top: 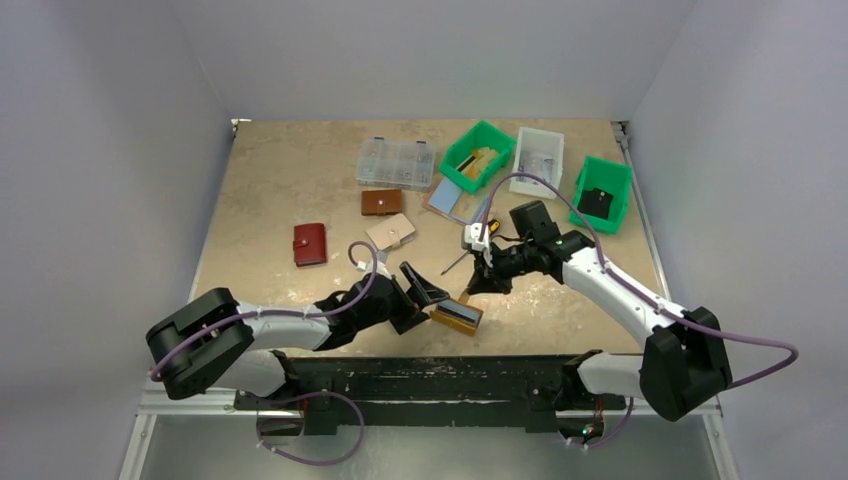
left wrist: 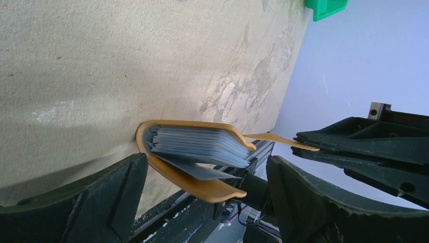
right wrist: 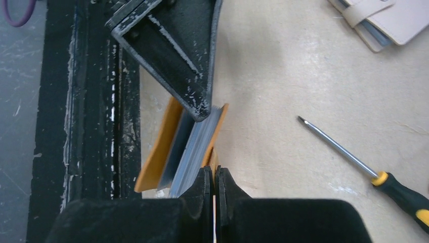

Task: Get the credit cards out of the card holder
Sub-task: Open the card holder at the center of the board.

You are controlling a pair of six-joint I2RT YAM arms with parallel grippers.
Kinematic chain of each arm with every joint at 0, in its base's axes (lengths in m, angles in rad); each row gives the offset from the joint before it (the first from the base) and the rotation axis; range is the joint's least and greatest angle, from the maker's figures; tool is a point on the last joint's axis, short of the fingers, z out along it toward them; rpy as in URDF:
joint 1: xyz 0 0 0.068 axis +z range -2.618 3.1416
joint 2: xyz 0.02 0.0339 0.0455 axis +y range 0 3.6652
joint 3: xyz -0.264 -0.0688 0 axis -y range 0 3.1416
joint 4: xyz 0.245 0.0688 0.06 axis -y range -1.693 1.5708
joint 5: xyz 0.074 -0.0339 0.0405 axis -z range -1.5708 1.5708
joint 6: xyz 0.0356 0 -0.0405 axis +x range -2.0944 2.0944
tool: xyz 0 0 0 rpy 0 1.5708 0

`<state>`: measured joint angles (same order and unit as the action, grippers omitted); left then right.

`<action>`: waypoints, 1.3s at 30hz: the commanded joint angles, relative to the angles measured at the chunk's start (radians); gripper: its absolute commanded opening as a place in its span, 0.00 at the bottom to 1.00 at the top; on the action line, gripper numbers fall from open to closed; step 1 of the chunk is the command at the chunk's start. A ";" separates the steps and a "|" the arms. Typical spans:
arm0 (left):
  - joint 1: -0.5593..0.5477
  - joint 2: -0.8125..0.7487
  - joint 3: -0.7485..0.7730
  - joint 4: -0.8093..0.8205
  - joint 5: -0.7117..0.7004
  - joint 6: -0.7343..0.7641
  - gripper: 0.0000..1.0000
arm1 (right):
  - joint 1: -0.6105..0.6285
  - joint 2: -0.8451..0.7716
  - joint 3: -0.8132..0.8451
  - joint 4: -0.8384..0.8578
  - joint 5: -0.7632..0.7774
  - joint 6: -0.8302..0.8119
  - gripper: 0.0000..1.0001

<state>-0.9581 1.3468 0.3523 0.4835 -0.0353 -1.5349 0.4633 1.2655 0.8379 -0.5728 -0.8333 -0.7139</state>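
card holder [left wrist: 202, 188] lies half open at the near table edge, a little short of the black rail [right wrist: 86, 126]. right gripper [right wrist: 215, 177] is clamped tight on its snap tab [left wrist: 270, 137], pulling the cover back. left gripper [top: 425, 300] hangs wide open, a finger either side of the holder, gripping nothing. credit cards [left wrist: 197, 144] sit fanned in the slots. I'd hold the tab taut and pinch only the top card's edge, not the cover. Screwdriver [right wrist: 354, 157] and beige wallet [right wrist: 389, 23] lie well apart, no bother; the rail and the right fingers crowding the opening are the real squeeze
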 commanded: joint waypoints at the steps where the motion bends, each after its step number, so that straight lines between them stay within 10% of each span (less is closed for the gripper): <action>1: -0.007 0.006 0.063 -0.056 -0.022 0.011 0.93 | -0.025 -0.055 0.013 0.087 0.056 0.064 0.00; 9: -0.007 -0.030 0.163 -0.320 -0.133 0.217 0.95 | -0.071 -0.083 -0.021 0.171 0.262 0.138 0.00; 20: -0.008 -0.098 0.105 -0.295 -0.049 0.498 0.83 | -0.108 -0.064 -0.049 0.218 0.470 0.162 0.00; 39: -0.008 0.051 -0.069 0.158 0.084 0.277 0.62 | -0.110 0.169 -0.003 0.139 0.649 0.159 0.08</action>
<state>-0.9627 1.3552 0.3183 0.4576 0.0280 -1.1702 0.3576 1.4570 0.7967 -0.4267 -0.2108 -0.5602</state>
